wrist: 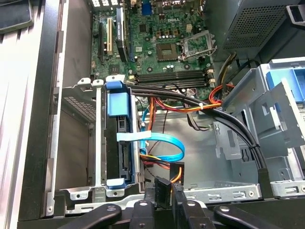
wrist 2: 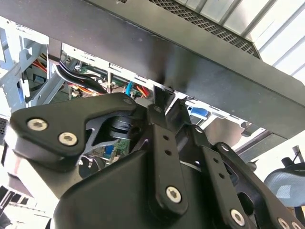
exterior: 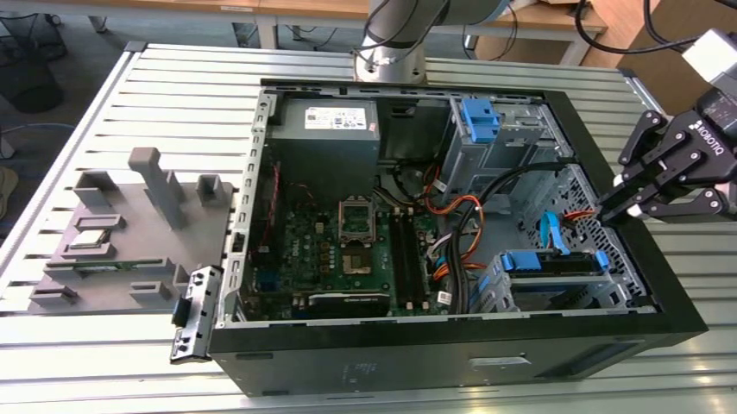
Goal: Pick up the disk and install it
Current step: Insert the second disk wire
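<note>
The disk (exterior: 551,263), held in a blue plastic frame, sits on edge inside the metal drive cage (exterior: 513,293) at the front corner of the open computer case, on the exterior view's right. In the first wrist view the disk (wrist: 119,143) stands in the same cage with blue clips at both ends. My gripper (exterior: 616,207) hovers over the case's wall on the exterior view's right, apart from the disk, fingers part open on nothing. Its fingertips (wrist: 162,193) show in the first wrist view, and in the second wrist view the gripper (wrist 2: 164,102) is under the case's black rim.
A grey power supply (exterior: 328,121) and the motherboard (exterior: 345,250) occupy the case. A second cage holds a bare blue bracket (exterior: 478,116). Orange and black cables (exterior: 461,216) and a blue ribbon cable (wrist: 162,148) cross beside the disk. A grey foam parts tray (exterior: 127,233) lies outside.
</note>
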